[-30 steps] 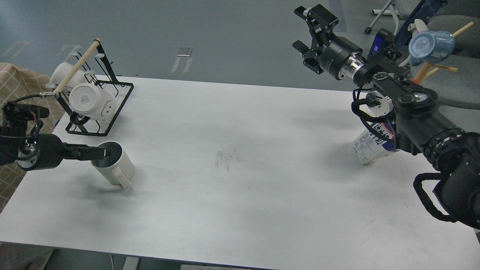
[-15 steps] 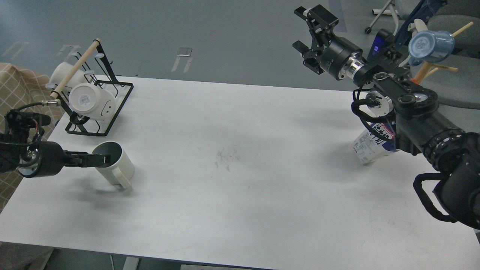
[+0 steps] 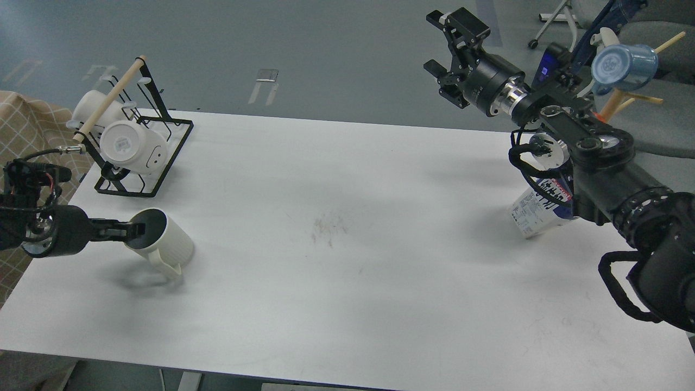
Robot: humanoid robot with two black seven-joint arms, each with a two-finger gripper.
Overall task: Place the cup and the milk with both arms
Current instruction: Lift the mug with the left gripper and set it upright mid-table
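Head view of the white table (image 3: 347, 228), used here as the landmark. The cup (image 3: 161, 244), a cream-white mug with a dark grey inside, sits near the table's left end, just in front of the black wire rack (image 3: 145, 157) that holds two white cups. It is tilted, mouth toward the left edge, handle low and toward the viewer. The left gripper (image 3: 136, 230) reaches in from the left edge with its fingertips at the mug's rim. It appears clamped on the rim wall, one finger inside, though the dark fingers against the dark interior leave this a judgement.

The milk carton (image 3: 540, 209) stands near the table's right end, leaning and largely hidden behind the right arm. The right gripper (image 3: 444, 46) is raised above the far right edge, well apart from the carton, its fingers spread and holding nothing.

The step in hand appears to be grasping the mug to pick it up. To do it well, keep the rim grip firm and lift the mug clear of the table. The right arm must then descend on the carton without knocking it over.
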